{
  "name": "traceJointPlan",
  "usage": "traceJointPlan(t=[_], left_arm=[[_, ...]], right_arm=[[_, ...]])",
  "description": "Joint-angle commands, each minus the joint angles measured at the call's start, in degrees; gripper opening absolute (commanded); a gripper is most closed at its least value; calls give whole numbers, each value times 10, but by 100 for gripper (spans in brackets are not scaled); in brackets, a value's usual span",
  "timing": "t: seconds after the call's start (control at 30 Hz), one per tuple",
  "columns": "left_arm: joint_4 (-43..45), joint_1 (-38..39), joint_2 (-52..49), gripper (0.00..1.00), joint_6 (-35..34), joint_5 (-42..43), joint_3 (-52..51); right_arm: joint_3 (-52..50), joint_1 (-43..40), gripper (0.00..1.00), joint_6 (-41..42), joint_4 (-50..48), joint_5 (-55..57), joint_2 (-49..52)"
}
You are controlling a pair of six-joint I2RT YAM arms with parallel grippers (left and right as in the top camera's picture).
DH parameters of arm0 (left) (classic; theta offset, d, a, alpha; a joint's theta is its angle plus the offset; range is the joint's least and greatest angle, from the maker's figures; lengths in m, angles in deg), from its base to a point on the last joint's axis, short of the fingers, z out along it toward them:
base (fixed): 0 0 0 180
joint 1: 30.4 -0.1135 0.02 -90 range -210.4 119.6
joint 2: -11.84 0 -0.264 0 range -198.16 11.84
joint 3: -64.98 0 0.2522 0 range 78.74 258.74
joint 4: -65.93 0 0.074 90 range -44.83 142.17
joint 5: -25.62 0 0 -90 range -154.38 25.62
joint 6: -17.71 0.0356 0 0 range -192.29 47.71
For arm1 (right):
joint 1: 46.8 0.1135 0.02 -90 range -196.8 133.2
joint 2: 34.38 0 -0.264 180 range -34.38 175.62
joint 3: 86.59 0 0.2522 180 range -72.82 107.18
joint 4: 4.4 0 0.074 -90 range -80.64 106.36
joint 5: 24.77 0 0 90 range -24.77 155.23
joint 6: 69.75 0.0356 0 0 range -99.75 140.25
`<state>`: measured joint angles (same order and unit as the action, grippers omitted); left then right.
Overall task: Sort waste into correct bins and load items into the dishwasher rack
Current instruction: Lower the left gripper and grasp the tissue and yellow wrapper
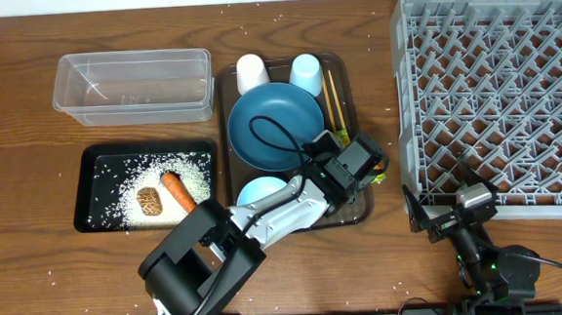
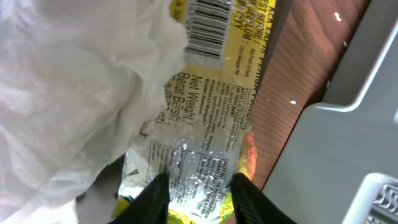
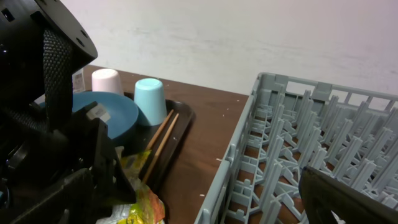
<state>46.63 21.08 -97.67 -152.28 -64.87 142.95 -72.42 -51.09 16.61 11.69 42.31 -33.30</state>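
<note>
The left end effector (image 2: 200,190) is closing on the snack wrapper (image 2: 205,124) with narrow-set fingers (image 2: 152,200); the right end effector (image 3: 217,186) is hanging wide open.

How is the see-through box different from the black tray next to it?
The clear tub is see-through with tall walls; the black tray is dark and shallow. The clear tub looks bare inside, while the black tray holds rice grains, a carrot and a brown lump. Both are rectangles of similar size, lying on the wooden table left of the brown tray.
</note>
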Motion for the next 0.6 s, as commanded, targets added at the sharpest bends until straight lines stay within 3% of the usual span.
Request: traceJointPlan(t=[0.0, 0.2, 0.57], left_arm=[[-2, 1, -8, 26, 0, -15, -1], [-1, 1, -8, 6, 4, -14, -1], [1, 2, -1, 6, 9, 15, -1]], right_arm=[[-1, -13, 99, -7, 2, 2, -1], [-1, -13, 99, -7, 2, 2, -1], [-1, -13, 99, -7, 2, 2, -1]])
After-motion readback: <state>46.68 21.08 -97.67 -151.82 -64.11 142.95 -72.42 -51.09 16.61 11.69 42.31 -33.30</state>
